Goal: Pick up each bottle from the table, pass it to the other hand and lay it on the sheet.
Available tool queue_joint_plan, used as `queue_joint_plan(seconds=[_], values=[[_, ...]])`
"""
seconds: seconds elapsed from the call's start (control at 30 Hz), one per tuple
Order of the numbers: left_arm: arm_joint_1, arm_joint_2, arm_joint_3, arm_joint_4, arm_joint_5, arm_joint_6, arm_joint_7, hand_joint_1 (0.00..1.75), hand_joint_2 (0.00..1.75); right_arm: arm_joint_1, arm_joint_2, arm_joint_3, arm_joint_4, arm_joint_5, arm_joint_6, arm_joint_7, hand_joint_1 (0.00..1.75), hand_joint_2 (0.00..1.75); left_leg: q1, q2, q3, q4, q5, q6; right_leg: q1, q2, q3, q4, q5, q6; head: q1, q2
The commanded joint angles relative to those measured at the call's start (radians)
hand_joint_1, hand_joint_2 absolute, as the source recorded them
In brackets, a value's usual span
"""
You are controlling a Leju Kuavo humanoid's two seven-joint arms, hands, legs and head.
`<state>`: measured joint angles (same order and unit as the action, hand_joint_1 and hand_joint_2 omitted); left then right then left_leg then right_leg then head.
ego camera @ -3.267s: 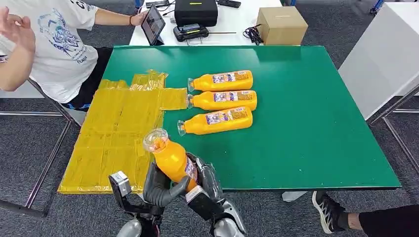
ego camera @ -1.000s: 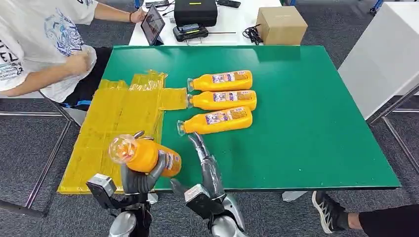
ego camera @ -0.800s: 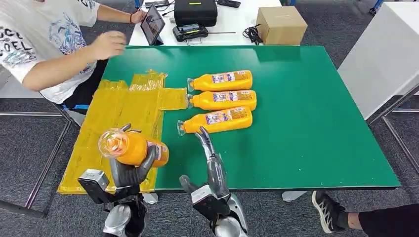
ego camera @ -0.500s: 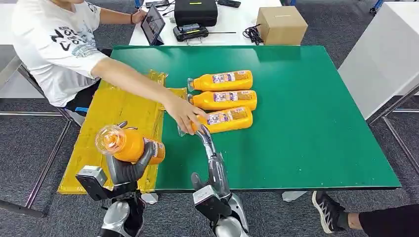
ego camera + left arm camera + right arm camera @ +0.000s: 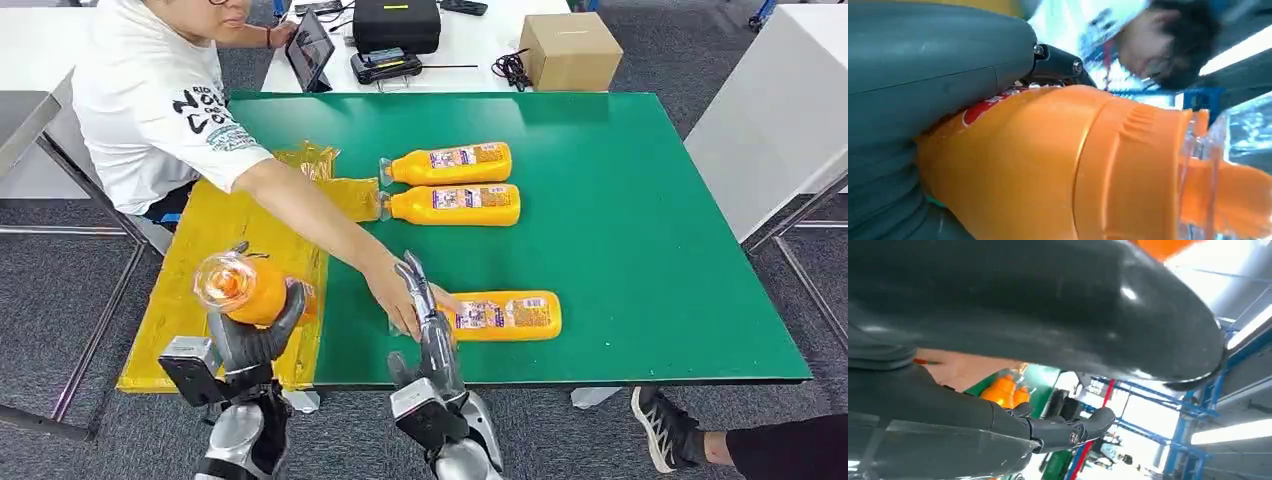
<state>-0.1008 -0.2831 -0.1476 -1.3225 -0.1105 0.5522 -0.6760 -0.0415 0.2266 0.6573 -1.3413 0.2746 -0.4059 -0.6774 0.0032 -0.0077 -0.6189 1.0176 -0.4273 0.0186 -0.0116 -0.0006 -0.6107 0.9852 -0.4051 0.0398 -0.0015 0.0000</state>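
Two bottles (image 5: 450,183) lie near the table's (image 5: 640,200) middle; you see a third bottle (image 5: 505,316) by its near edge, under a person's hand (image 5: 398,300). Your left hand (image 5: 250,335) holds a fourth bottle (image 5: 245,288) above the yellow sheet (image 5: 220,260). Your right hand (image 5: 430,325) is empty, fingers straight, beside the person's hand.

sheet (image 5: 232,262) left on table (image 5: 640,230); two bottles (image 5: 452,183) behind third bottle (image 5: 505,316)
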Motion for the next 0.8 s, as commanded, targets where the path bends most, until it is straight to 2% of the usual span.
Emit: queue_joint_plan(seconds=[0.03, 0.07, 0.1, 0.13, 0.17, 0.2, 0.23, 0.33, 0.57, 0.8], values=[[-0.319, 0.155, 0.156, 0.400, -0.839, 0.146, 0.107, 1.75, 1.75, -0.038, -0.016, 0.048, -0.075, -0.066, 0.077, -0.016, 0.00, 0.00, 0.001, 0.001, 0.006, -0.002, 0.000, -0.002, 0.001, 0.000, 0.005, -0.001, -0.001, -0.002, 0.000, 0.000], [-0.378, 0.180, 0.134, 0.529, -0.892, 0.135, 0.144, 1.75, 1.75, -0.040, -0.015, 0.046, -0.076, -0.075, 0.095, -0.012, 0.00, 1.75, 0.001, 0.000, 0.006, -0.002, 0.000, -0.002, 0.001, -0.001, 0.006, -0.001, 0.000, -0.003, 0.000, 0.000], [-0.414, 0.209, 0.125, 0.587, -0.942, 0.146, 0.151, 1.75, 1.75, -0.038, -0.012, 0.042, -0.078, -0.074, 0.105, -0.012, 0.00, 1.75, 0.001, 0.000, 0.006, -0.002, 0.001, -0.002, 0.001, 0.000, 0.005, -0.001, 0.000, -0.002, 0.000, 0.000], [-0.431, 0.237, 0.096, 0.622, -1.086, 0.146, 0.216, 1.75, 1.75, -0.034, -0.012, 0.043, -0.080, -0.078, 0.121, -0.012, 0.00, 1.75, 0.000, -0.002, 0.005, -0.003, 0.002, -0.002, 0.000, -0.002, 0.005, -0.001, 0.000, -0.002, 0.000, 0.000], [-0.474, 0.300, 0.049, 0.716, -1.245, 0.146, 0.325, 1.75, 1.75, -0.034, -0.010, 0.048, -0.083, -0.081, 0.163, -0.006, 0.00, 1.75, 0.000, 0.000, 0.007, -0.003, 0.001, -0.003, 0.000, 0.000, 0.006, -0.001, 0.000, -0.002, 0.000, 0.000], [-0.474, 0.300, 0.049, 0.716, -1.245, 0.146, 0.325, 1.75, 1.75, -0.034, -0.010, 0.048, -0.083, -0.081, 0.163, -0.006, 0.00, 1.75, 0.001, 0.001, 0.007, -0.002, 0.002, -0.003, 0.001, 0.000, 0.006, -0.001, 0.000, -0.003, 0.000, 0.000], [-0.521, 0.337, 0.043, 0.821, -1.275, 0.146, 0.312, 1.75, 1.75, -0.036, -0.010, 0.047, -0.077, -0.079, 0.168, -0.007, 0.00, 1.75, 0.000, 0.001, 0.005, -0.002, 0.002, -0.003, 0.001, 0.001, 0.004, 0.000, 0.001, -0.002, 0.000, 0.000], [-0.508, 0.399, 0.006, 0.782, -1.443, 0.146, 0.408, 1.75, 1.75, -0.036, -0.012, 0.047, -0.078, -0.083, 0.193, -0.009, 0.00, 1.75, 0.002, 0.005, 0.006, -0.001, 0.001, -0.005, 0.001, 0.004, 0.004, 0.002, 0.000, -0.003, 0.000, 0.000], [-0.517, 0.425, 0.043, 0.837, -1.437, 0.146, 0.416, 1.75, 1.75, -0.029, -0.007, 0.045, -0.062, -0.087, 0.223, -0.002, 0.00, 1.75, 0.002, 0.004, 0.004, -0.001, 0.001, -0.004, 0.001, 0.002, 0.002, 0.002, 0.000, -0.002, 0.000, 0.000], [-0.505, 0.414, 0.067, 0.840, -1.404, 0.146, 0.396, 1.75, 1.75, -0.026, -0.006, 0.045, -0.062, -0.087, 0.225, -0.002, 0.00, 1.75, 0.002, 0.002, 0.005, 0.000, 0.001, -0.005, 0.002, 0.001, 0.004, 0.002, -0.001, -0.002, 0.001, 0.000]])
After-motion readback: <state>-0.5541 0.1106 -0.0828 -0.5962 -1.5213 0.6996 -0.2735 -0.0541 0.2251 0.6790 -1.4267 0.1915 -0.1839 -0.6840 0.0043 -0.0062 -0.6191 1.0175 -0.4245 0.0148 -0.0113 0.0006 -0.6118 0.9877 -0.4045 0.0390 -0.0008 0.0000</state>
